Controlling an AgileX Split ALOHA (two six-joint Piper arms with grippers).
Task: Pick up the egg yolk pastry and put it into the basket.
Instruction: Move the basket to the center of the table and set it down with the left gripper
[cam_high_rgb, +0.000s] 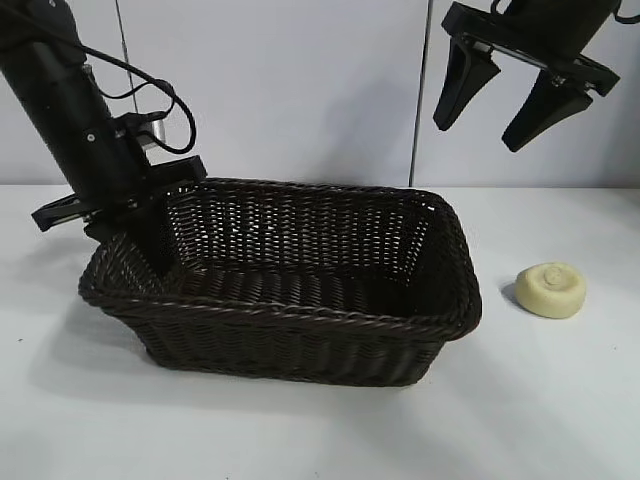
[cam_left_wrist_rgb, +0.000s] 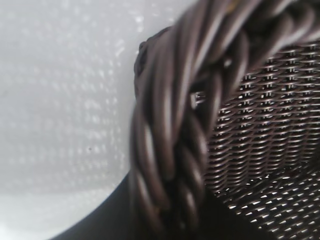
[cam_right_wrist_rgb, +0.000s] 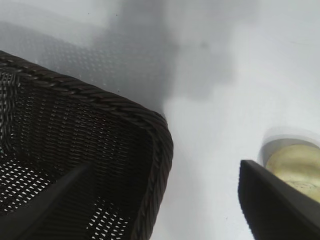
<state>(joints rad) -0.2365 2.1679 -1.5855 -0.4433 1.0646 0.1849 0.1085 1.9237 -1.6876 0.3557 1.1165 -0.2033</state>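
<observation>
The egg yolk pastry (cam_high_rgb: 550, 290), a small pale yellow puck with a knob on top, lies on the white table to the right of the basket (cam_high_rgb: 300, 312). The basket is large, dark brown wicker with a braided rim. My left gripper (cam_high_rgb: 133, 222) is at the basket's back left corner, shut on the braided rim (cam_left_wrist_rgb: 170, 125), with one finger inside the wall. My right gripper (cam_high_rgb: 476, 137) is open and empty, high above the gap between basket and pastry. In the right wrist view the gripper (cam_right_wrist_rgb: 162, 200) spans the basket's corner (cam_right_wrist_rgb: 115, 107) and the pastry (cam_right_wrist_rgb: 295, 162).
A white table (cam_high_rgb: 560, 400) carries everything, with a pale wall behind. The basket's inside shows nothing in it. Bare table lies in front of and around the pastry.
</observation>
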